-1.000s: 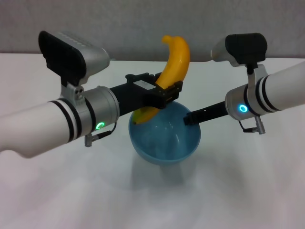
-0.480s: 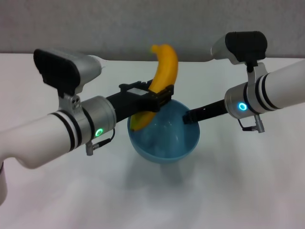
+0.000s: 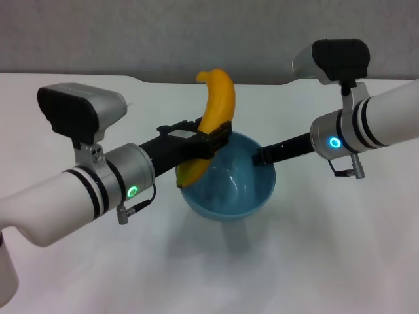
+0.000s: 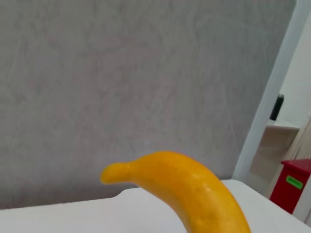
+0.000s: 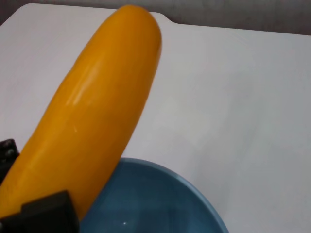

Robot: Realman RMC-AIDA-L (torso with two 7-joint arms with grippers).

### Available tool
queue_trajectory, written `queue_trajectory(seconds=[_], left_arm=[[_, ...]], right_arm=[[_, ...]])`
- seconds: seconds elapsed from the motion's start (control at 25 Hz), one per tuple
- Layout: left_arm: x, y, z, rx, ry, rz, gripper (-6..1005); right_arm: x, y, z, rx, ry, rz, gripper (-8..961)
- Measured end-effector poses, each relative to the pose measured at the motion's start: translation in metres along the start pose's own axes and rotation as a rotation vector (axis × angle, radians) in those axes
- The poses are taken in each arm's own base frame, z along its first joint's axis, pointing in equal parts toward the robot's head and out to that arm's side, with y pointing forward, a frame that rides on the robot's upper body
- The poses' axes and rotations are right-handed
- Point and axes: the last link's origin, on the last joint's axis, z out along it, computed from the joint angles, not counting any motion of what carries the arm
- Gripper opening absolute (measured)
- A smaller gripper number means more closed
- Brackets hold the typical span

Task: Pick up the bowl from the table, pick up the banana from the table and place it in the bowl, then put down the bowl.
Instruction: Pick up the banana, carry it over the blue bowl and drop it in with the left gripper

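Banana (image 3: pixel 213 118) first: you have it pinched in the left gripper (image 3: pixel 213 139), whose fingers clamp it around its middle. It stands nearly upright, its stem end curling up and toward your left, its lower end dipping just inside the near-left rim of the bowl (image 3: pixel 229 190). In the left wrist view you see only the upper part of the banana (image 4: pixel 189 187) arching over the far edge of the table (image 4: pixel 97 213), with a grey wall (image 4: pixel 136 73) behind it and a red bin (image 4: pixel 290 184) off to one side. In the right wrist view the banana (image 5: pixel 92 116) runs as a long diagonal, its lower part against a dark finger (image 5: pixel 41 211) of the left gripper, above the blue rim of the bowl (image 5: pixel 160 204).

Your right gripper (image 3: pixel 258 159) reaches in from the right and sits at the bowl's right rim, shut on it. The bowl appears held above the table (image 3: pixel 327 261), with a soft shadow beneath it and apart from it. Its glossy inside holds nothing except the banana's lower end at the rim. Both arms meet over the middle of the table, the left forearm crossing the foreground, the right forearm coming in higher at the right edge.
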Motion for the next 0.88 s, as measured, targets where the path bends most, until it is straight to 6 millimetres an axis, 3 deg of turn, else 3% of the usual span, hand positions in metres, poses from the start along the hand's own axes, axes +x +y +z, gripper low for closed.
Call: queue_trajectory(seconds=[0.52, 0.88], left_arm=[[0.013, 0.011, 0.003, -0.036, 0.053, -0.047, 496], [0.004, 0.025, 0.008, -0.075, 0.022, -0.046, 496]], right_arm=[[0.001, 0.000, 0.001, 0.005, 0.002, -0.004, 90], [-0.004, 0.002, 0.000, 0.003, -0.012, -0.006, 93]])
